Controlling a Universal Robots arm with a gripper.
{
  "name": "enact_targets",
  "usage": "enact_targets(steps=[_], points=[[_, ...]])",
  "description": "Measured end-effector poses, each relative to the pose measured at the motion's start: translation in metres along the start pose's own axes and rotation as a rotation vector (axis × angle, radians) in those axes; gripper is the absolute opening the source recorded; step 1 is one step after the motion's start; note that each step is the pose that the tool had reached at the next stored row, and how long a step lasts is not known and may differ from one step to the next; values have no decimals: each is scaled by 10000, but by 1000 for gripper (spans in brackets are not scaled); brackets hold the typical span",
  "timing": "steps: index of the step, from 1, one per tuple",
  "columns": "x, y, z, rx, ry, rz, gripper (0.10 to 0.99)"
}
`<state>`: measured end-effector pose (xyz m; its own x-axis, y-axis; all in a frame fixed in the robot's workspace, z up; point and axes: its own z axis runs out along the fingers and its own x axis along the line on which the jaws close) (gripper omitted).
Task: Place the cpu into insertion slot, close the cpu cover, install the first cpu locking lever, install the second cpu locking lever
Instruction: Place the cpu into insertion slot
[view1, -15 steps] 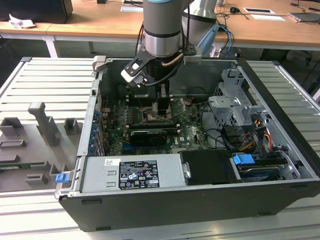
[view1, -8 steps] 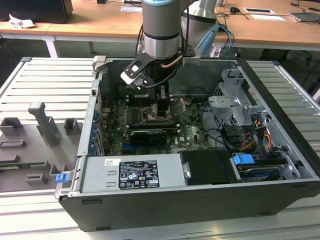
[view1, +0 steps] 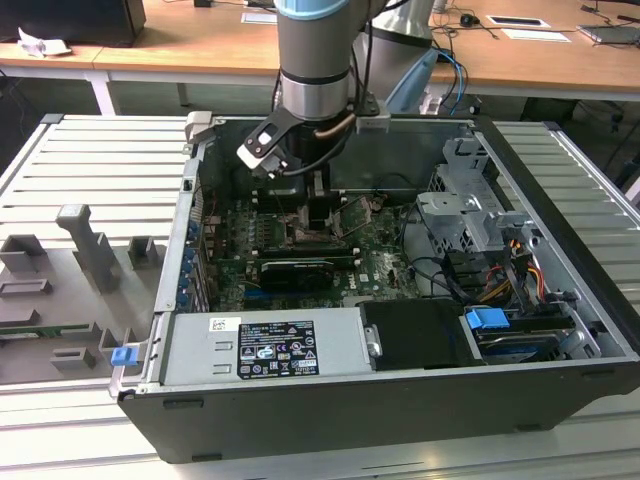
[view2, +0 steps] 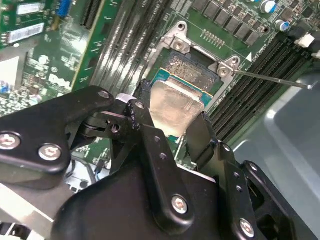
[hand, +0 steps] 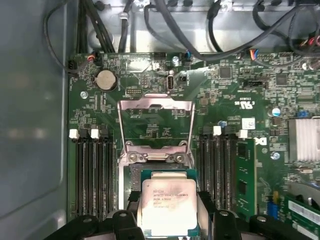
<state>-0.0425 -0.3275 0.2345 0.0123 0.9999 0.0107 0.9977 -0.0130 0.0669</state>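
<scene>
claw (view2: 172, 122) pinching the chip (view2: 175, 102) by two opposite edges, low over the socket (view2: 186, 64) in the second wrist view. cannot tell whether chip and socket touch. chip sits offset toward the claw side, with bare socket contacts showing beyond its far edge. cover (hand: 155, 120) lies open beyond its hinge, and one thin lever (view2: 272, 79) stands clear. risk, as judged: letting go while off-square would drop a corner onto the contacts and bend them. a sideways drag would do the same. memory slots (hand: 92, 170) flank closely.
</scene>
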Motion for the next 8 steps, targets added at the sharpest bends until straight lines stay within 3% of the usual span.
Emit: enact_targets(steps=[4,8], points=[[7,-51,88,0,-1,0,529],[68,-61,214,1,-1,-3,529]])
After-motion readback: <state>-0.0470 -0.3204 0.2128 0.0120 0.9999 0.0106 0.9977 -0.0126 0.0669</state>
